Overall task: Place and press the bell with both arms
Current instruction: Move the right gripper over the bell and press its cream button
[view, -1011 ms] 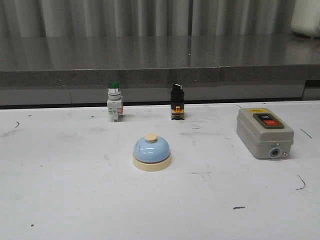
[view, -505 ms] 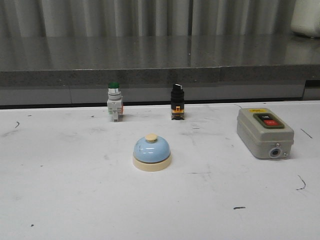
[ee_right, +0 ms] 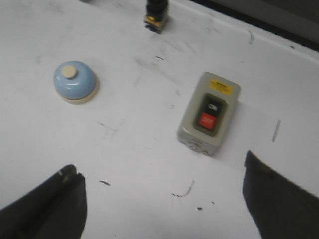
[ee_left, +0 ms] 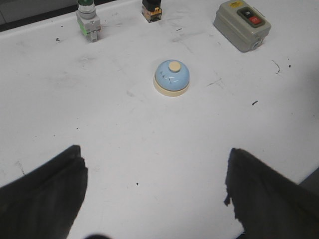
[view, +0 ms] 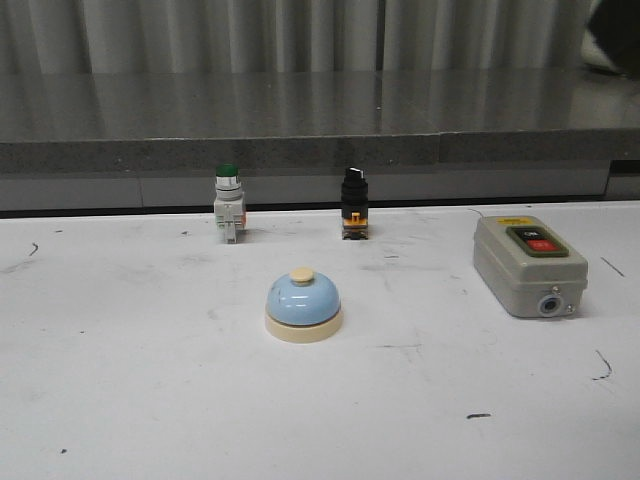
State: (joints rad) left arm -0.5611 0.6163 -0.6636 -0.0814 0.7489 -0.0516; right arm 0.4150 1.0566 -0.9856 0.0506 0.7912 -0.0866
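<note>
The light-blue dome bell (view: 303, 305) with cream base and knob stands upright on the white table, near the middle. It also shows in the left wrist view (ee_left: 171, 78) and in the right wrist view (ee_right: 75, 81). My left gripper (ee_left: 155, 181) is open and empty, held above the table well short of the bell. My right gripper (ee_right: 162, 186) is open and empty, above the table near the grey switch box, with the bell off to one side. Only part of my right gripper shows in the front view.
A grey switch box (view: 528, 263) with black and red buttons sits at the right. A green-capped push button (view: 229, 202) and a black selector switch (view: 354, 203) stand at the table's back edge, below a grey ledge (view: 300, 150).
A dark shape has come into the top right corner of the front view, where a pale object showed before. The bell and the other things have not moved.
</note>
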